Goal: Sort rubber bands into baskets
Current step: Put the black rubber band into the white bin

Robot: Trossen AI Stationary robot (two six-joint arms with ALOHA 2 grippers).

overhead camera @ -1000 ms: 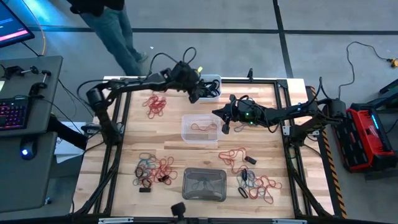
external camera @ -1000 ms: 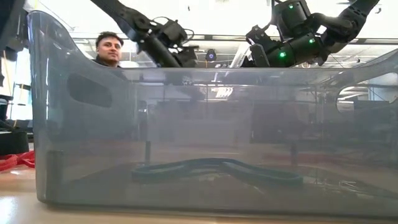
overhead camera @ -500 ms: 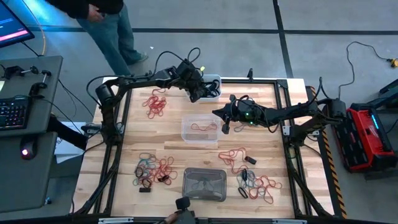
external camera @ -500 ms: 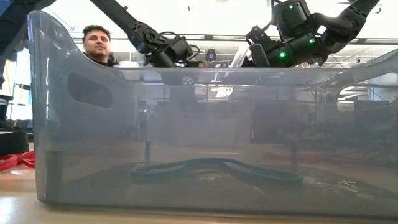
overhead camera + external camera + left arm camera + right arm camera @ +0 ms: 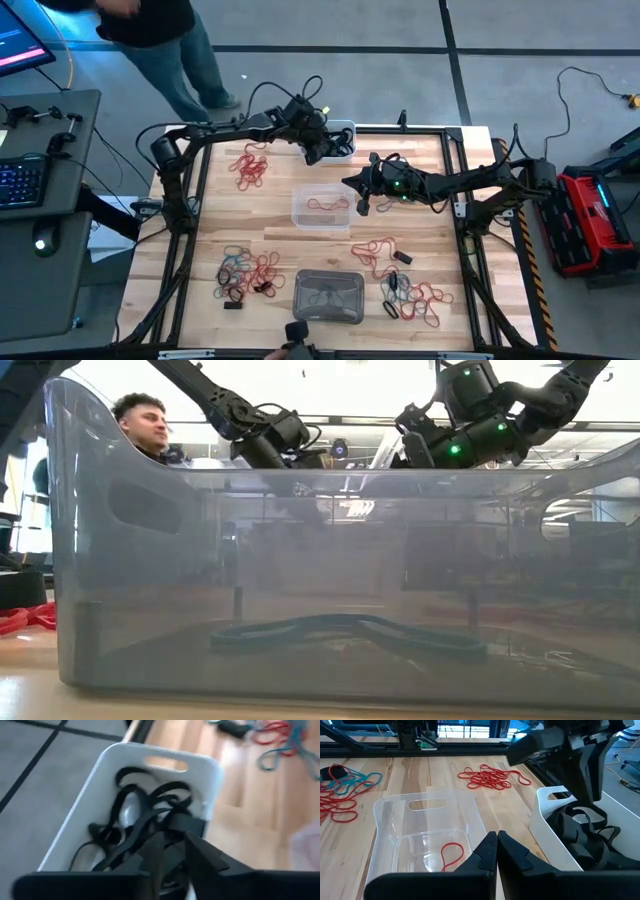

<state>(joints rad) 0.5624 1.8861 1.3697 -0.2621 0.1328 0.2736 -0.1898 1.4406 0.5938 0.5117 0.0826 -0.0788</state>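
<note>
Rubber bands (image 5: 247, 167) lie in several loose heaps on the wooden table (image 5: 430, 240), and some are already in the baskets. The left gripper (image 5: 314, 152) hangs over the white basket (image 5: 345, 128) at the table's far edge, its two fingers (image 5: 200, 852) slightly parted just above a tangle of black bands (image 5: 135, 825) filling that basket; no band is visibly pinched between them. A red heap sits on the table beside the left arm, well apart from the gripper.

The right gripper (image 5: 360, 200) hovers at the edge of the clear basket (image 5: 322, 207) near the table's middle, its fingers (image 5: 487, 851) pressed together with nothing between them. Directly ahead of those fingertips, a single red band (image 5: 451, 854) lies on the clear basket's floor. The white basket stands just to one side of the right gripper, with the left gripper above it.

Farther from both grippers, at the table's near edge, stands the grey basket (image 5: 328, 296) with a dark band (image 5: 345, 632) curled on its bottom. Mixed red, black and teal bands (image 5: 245, 275) spread on one side of it, and another mixed heap (image 5: 410, 295) lies on the other. A person (image 5: 150, 30) stands beyond the table's far left corner.
</note>
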